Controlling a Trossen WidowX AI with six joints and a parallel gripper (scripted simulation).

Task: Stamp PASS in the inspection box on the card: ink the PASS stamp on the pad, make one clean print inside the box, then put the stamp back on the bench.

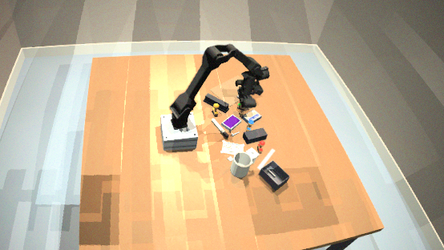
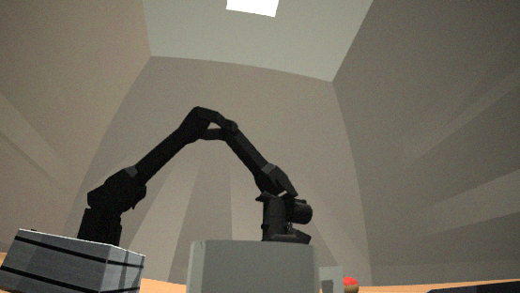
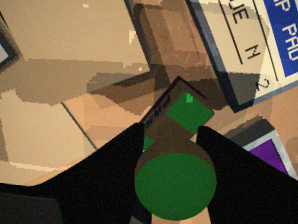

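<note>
My gripper (image 1: 240,107) (image 3: 170,133) is shut on a stamp with a round green knob (image 3: 175,185) (image 1: 240,105). A green square and part of the PASS lettering show on its dark block in the wrist view. Its underside is hidden, and I cannot tell its height above the table. The purple ink pad (image 1: 232,122) (image 3: 270,155) lies open beside the gripper, at the wrist view's lower right. A pale sheet, apparently the card (image 1: 225,85) (image 3: 35,125), lies beyond the stamp; no inspection box or print can be made out on it.
The pad's labelled lid (image 1: 252,116) (image 3: 250,60) lies close by. Yellow (image 1: 215,107), blue (image 1: 250,124) and red (image 1: 261,146) knobbed stamps stand around. Dark blocks (image 1: 255,135) (image 1: 216,102), papers (image 1: 232,147), a grey cup (image 1: 241,167) (image 2: 253,268) and a black tray (image 1: 274,175) are also there.
</note>
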